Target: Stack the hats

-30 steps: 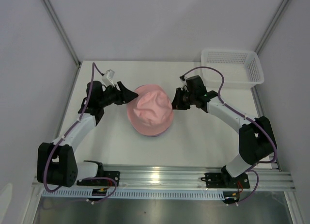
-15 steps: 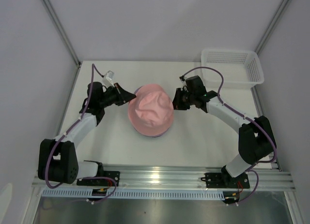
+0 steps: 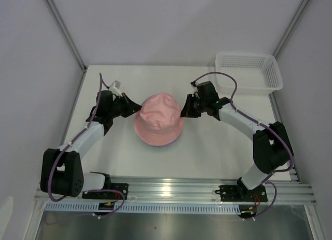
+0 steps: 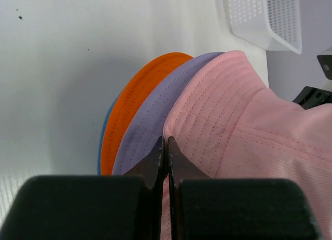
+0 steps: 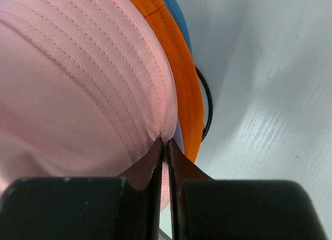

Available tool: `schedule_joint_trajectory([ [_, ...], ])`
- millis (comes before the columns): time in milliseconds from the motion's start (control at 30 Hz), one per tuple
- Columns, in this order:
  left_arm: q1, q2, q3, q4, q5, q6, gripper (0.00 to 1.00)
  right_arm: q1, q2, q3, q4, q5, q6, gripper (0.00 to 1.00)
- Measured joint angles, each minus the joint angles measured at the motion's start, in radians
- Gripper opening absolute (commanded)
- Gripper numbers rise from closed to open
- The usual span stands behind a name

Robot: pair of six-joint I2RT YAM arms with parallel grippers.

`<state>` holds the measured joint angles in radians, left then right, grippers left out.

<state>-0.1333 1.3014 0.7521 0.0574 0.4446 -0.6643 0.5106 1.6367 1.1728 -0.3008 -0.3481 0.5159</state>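
The pink hat [image 3: 158, 119] lies on top of the pile of hats at the table's middle. My left gripper [image 3: 136, 109] is shut on its left brim, and my right gripper [image 3: 182, 111] is shut on its right brim. In the left wrist view the left gripper [image 4: 166, 142] pinches the pink hat [image 4: 244, 125], with the lavender hat [image 4: 155, 120], orange hat [image 4: 136, 102] and a sliver of the blue hat [image 4: 102, 138] underneath. In the right wrist view the right gripper [image 5: 165, 143] nips the pink hat [image 5: 88, 84] above the orange hat [image 5: 182, 63] and blue hat [image 5: 174, 14].
A white mesh basket [image 3: 249, 70] stands at the back right corner, and its corner also shows as the basket [image 4: 264, 16] in the left wrist view. A black cord loop [image 5: 208, 102] of a hat peeks out under the brims. Grey walls close in on both sides.
My left gripper closed on the pink hat's left brim. The pink hat shifted slightly left and settled rounder over the pile. The right gripper tightened on the right brim.
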Motion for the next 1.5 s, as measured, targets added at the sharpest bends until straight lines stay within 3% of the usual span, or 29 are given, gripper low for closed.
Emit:
schedule_joint_trajectory([
  [200,0.0,-0.03,-0.085,0.077,-0.004,-0.009,0.01,0.004,-0.006,-0.002,0.005,0.0,0.008,0.11],
  [300,0.0,-0.065,-0.113,0.087,-0.001,-0.006,0.02,0.004,-0.02,-0.003,-0.009,0.001,0.007,0.19],
  [333,0.001,-0.075,-0.114,0.078,-0.001,0.001,0.04,0.004,-0.026,-0.003,-0.018,0.002,0.007,0.27],
  [400,0.001,-0.094,-0.11,0.047,-0.003,0.019,0.2,0.004,-0.04,-0.003,-0.04,0.004,0.004,0.42],
  [433,0.001,-0.103,-0.101,0.015,-0.006,0.032,0.29,0.003,-0.049,0.0,-0.054,0.005,0.003,0.64],
  [467,0.002,-0.111,-0.089,-0.018,-0.016,0.047,0.58,0.003,-0.058,0.004,-0.072,0.008,0.002,0.76],
  [500,0.003,-0.12,-0.073,-0.057,-0.027,0.068,0.71,0.001,-0.066,0.016,-0.096,0.014,-0.008,0.86],
  [533,0.003,-0.13,-0.051,-0.1,-0.04,0.082,0.78,-0.006,-0.072,0.036,-0.123,0.024,-0.023,0.99],
  [567,0.005,-0.141,-0.022,-0.143,-0.058,0.095,0.99,-0.012,-0.077,0.061,-0.145,0.032,-0.037,1.0],
  [667,0.009,-0.174,0.099,-0.249,-0.108,0.146,1.0,-0.05,-0.091,0.159,-0.2,0.062,-0.083,1.0],
  [833,0.018,-0.195,0.425,-0.407,-0.2,0.241,0.99,-0.192,-0.107,0.35,-0.273,0.101,-0.13,1.0],
  [967,0.023,-0.282,0.554,-0.515,-0.27,0.309,1.0,-0.3,-0.174,0.401,-0.304,0.156,-0.179,1.0],
  [1100,0.024,-0.38,0.643,-0.692,-0.335,0.367,0.99,-0.318,-0.274,0.402,-0.343,0.228,-0.226,0.99],
  [1233,0.024,-0.488,0.652,-0.849,-0.37,0.408,1.0,-0.316,-0.397,0.39,-0.36,0.294,-0.248,0.99],
  [1500,0.024,-0.732,0.487,-1.03,-0.385,0.421,1.0,-0.316,-0.647,0.183,-0.378,0.375,-0.243,0.99],
])
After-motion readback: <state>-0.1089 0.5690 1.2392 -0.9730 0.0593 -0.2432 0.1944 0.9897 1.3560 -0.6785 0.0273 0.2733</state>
